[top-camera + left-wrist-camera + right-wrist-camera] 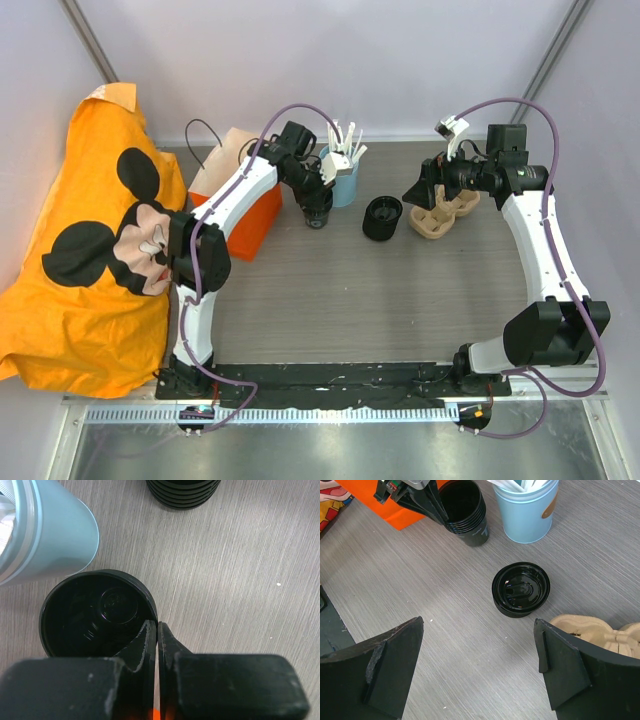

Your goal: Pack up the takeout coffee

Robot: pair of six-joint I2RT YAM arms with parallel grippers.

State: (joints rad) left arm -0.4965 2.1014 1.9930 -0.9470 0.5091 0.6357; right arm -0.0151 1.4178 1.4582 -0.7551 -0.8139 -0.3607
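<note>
Where the grey wood-grain table meets the left wall, a big orange Mickey Mouse cloth lies heaped. Just beside it, under the left arm, sits an orange package.

On the right side of the table lies the pulp cup carrier. It is flat, its wells open upward, and its long axis slants from near-left to far-right in the top view.

Toward the back, near the middle, a pale blue tin stands upright with white sticks fanning out of its mouth.

Touching or just beside the tin on its left is the stack of black cups. It stands upright, mouth up, long axis vertical. The left wrist view looks down the top cup to the moulded disc on its bottom.

Between the cups and the carrier, apart from both, sits a low stack of black lids, lying flat.

The left gripper is pinched onto the near rim of the top cup, one finger inside the wall and one outside. The right gripper hangs with its fingers spread wide and nothing between them, above the table near the carrier's left end.
</note>
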